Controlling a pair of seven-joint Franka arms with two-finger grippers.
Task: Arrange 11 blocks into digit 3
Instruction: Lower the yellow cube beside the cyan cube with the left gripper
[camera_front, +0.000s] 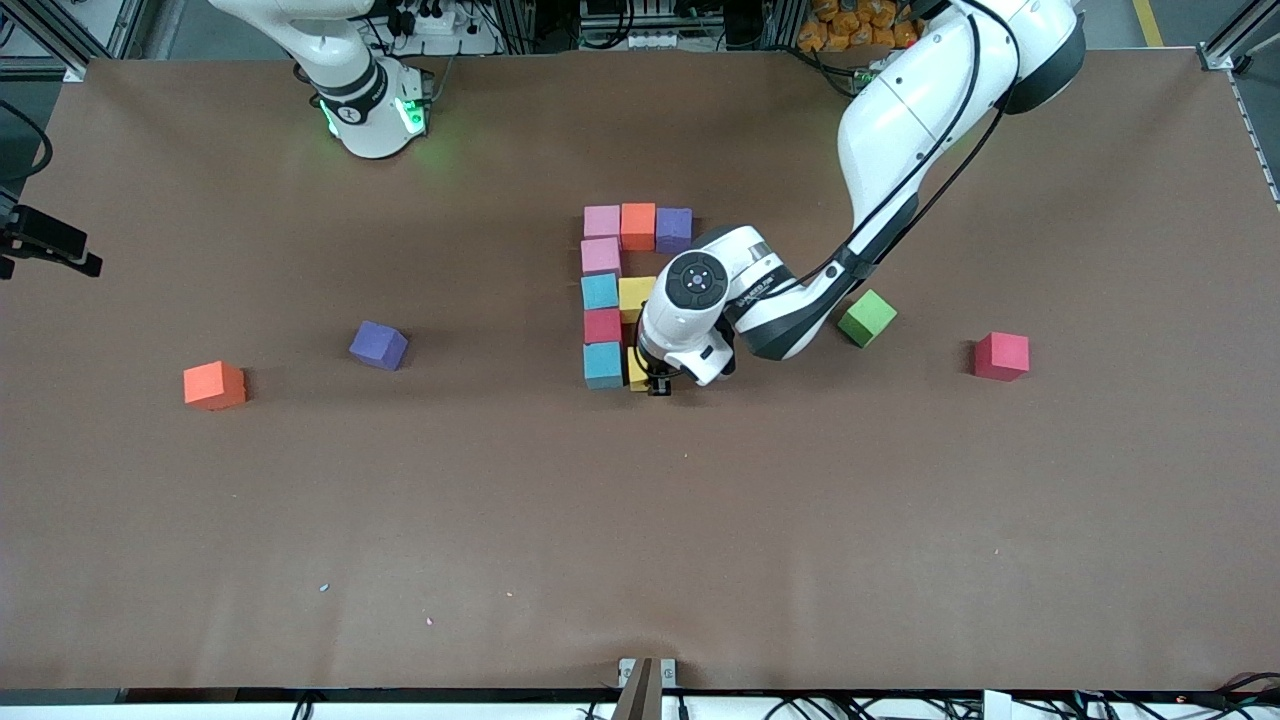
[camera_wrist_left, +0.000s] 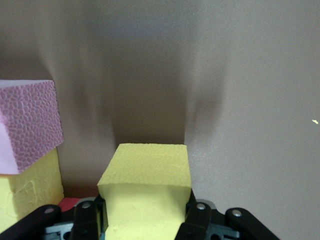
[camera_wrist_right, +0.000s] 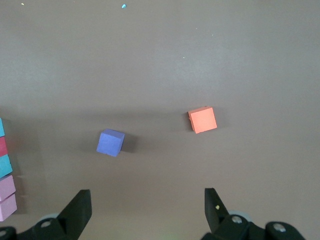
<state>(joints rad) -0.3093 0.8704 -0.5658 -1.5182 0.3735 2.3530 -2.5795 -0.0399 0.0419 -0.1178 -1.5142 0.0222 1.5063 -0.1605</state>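
The digit 3 figure stands mid-table: pink (camera_front: 602, 221), orange (camera_front: 638, 225) and purple (camera_front: 674, 229) blocks form the row farthest from the front camera. A pink (camera_front: 600, 256), cyan (camera_front: 599, 291), red (camera_front: 603, 325) and cyan block (camera_front: 603, 364) run toward the camera, with a yellow block (camera_front: 636, 297) beside the first cyan. My left gripper (camera_front: 657, 386) is shut on a second yellow block (camera_wrist_left: 147, 185), low beside the nearest cyan block. My right gripper (camera_wrist_right: 147, 210) is open and holds nothing, high over the table.
Loose blocks lie around: green (camera_front: 866, 318) and red (camera_front: 1001, 356) toward the left arm's end, purple (camera_front: 378, 345) and orange (camera_front: 214, 385) toward the right arm's end. The right arm (camera_front: 365, 100) waits near its base. The left arm's wrist hangs over the figure.
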